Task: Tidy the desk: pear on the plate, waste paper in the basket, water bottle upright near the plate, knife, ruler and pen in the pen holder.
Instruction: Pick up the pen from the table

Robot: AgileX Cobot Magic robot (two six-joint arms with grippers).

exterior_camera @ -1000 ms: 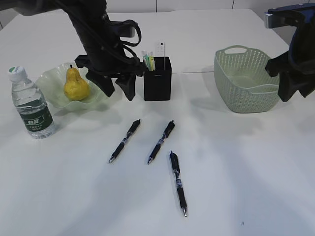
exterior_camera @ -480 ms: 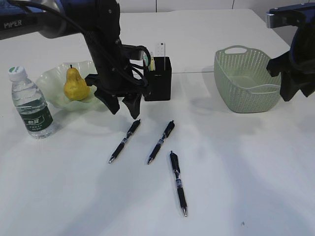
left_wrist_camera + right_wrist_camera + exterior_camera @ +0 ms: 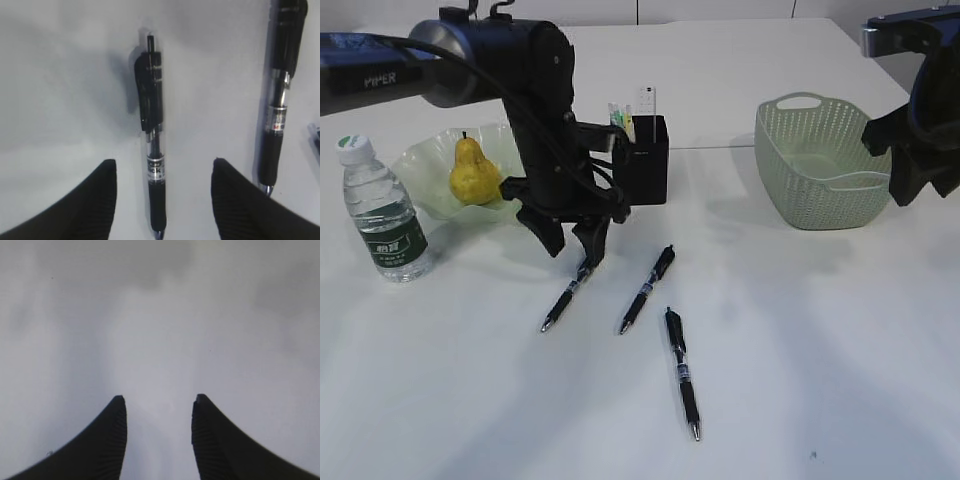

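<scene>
Black left gripper (image 3: 576,243) has dropped from beside pen holder (image 3: 642,160) to leftmost pen (image 3: 153,162); fingers (image 3: 95,200) apart, straddling barrel, not clamped. Pen flat on tabletop (image 3: 800,330). Likely pick-up next. Right gripper (image 3: 159,407) idle, fingers apart, empty.

Three black pens lie on the white worktop (image 3: 840,350): one at centre left (image 3: 572,288), one at centre (image 3: 647,289), one at lower centre (image 3: 682,373). One yellow pear (image 3: 473,173) sits in one green plate (image 3: 420,165) at upper left. One water bottle (image 3: 382,210) stands at far left. One black pen holder (image 3: 646,162) stands at upper centre. One green basket (image 3: 817,163) sits at upper right.
</scene>
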